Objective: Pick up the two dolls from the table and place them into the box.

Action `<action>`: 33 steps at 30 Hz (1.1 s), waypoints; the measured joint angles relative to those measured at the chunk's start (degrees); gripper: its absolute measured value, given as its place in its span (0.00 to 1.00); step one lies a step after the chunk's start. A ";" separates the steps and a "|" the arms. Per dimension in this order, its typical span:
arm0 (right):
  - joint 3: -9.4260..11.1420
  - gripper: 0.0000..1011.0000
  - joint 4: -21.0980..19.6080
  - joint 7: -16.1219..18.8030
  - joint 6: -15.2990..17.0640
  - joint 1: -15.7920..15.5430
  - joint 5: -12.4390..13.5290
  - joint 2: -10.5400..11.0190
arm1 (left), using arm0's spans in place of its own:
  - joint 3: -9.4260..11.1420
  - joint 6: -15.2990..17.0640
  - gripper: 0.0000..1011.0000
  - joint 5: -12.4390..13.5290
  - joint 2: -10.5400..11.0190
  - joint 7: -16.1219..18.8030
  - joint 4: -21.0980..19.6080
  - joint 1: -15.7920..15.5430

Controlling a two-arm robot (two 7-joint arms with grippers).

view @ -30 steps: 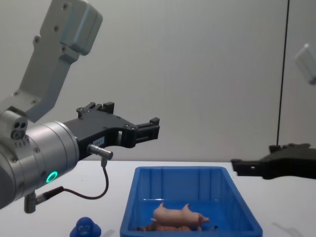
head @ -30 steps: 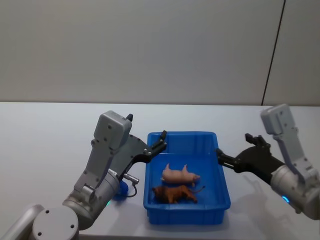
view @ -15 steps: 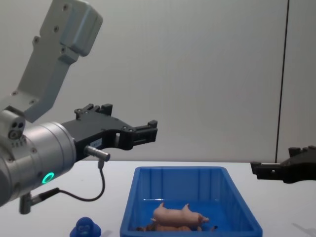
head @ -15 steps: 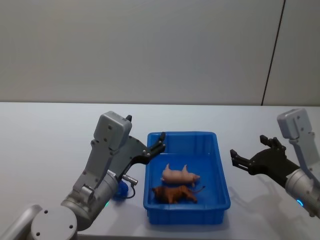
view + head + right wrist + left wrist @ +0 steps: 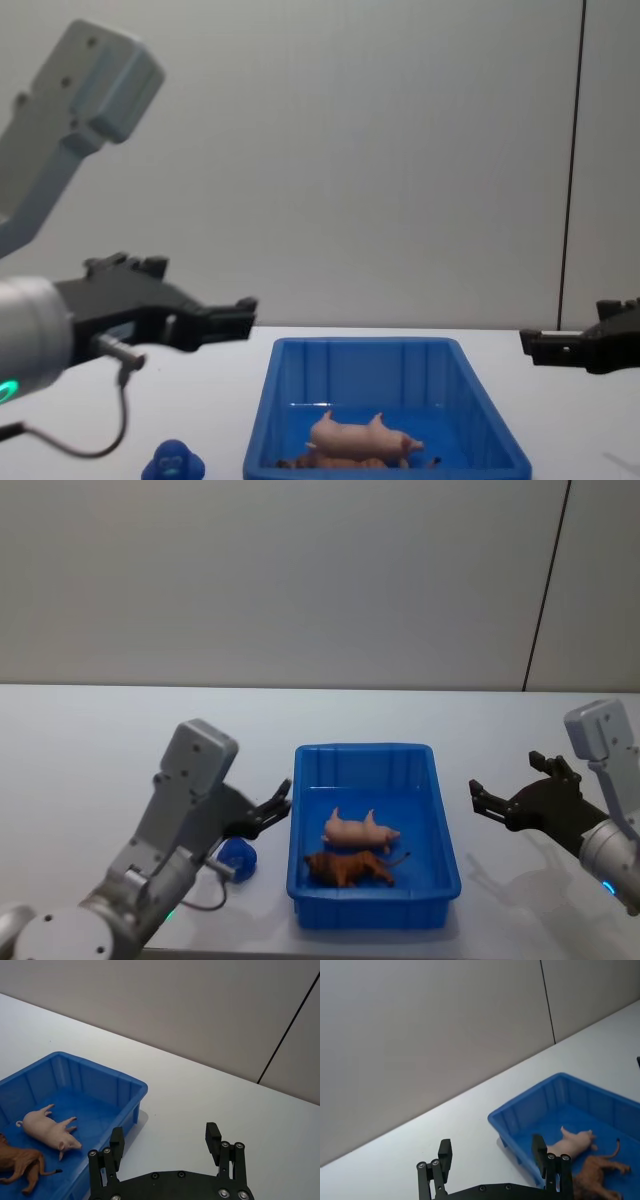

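While the pig [image 5: 360, 830] and the brown animal [image 5: 350, 868] lie in the box [image 5: 449, 830], the blue toy [image 5: 238, 858] sits on the table [image 5: 100, 730] near my open left gripper [image 5: 280, 808], far from my open right gripper [image 5: 505, 775].

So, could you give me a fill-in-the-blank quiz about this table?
The pink pig lies in the blue bin beside a ____ animal.
The small blue figure sits on the table, on the bin's ____ side.
The left gripper and right gripper are open and hold ____.
Missing words: brown, left, nothing.
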 joint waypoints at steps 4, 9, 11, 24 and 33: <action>0.05 0.99 0.01 -0.02 -0.09 -0.05 0.03 0.08 | -0.63 1.26 0.99 -1.58 1.50 0.74 -1.02 1.52; 0.11 0.99 0.01 -0.02 -0.16 -0.09 0.06 0.15 | -1.34 1.70 0.99 -3.61 2.97 1.19 -1.41 3.23; 0.12 0.99 0.01 -0.02 -0.19 -0.10 0.08 0.17 | -1.59 1.71 0.99 -4.35 3.40 1.17 -1.31 3.76; 0.20 0.99 0.01 -0.01 -0.29 -0.16 0.11 0.24 | -2.26 0.27 0.99 -5.80 3.27 -3.23 3.33 3.28; 0.20 0.99 0.00 -0.01 -0.31 -0.18 0.11 0.28 | -2.40 -1.16 0.99 -5.30 1.37 -9.69 9.92 0.03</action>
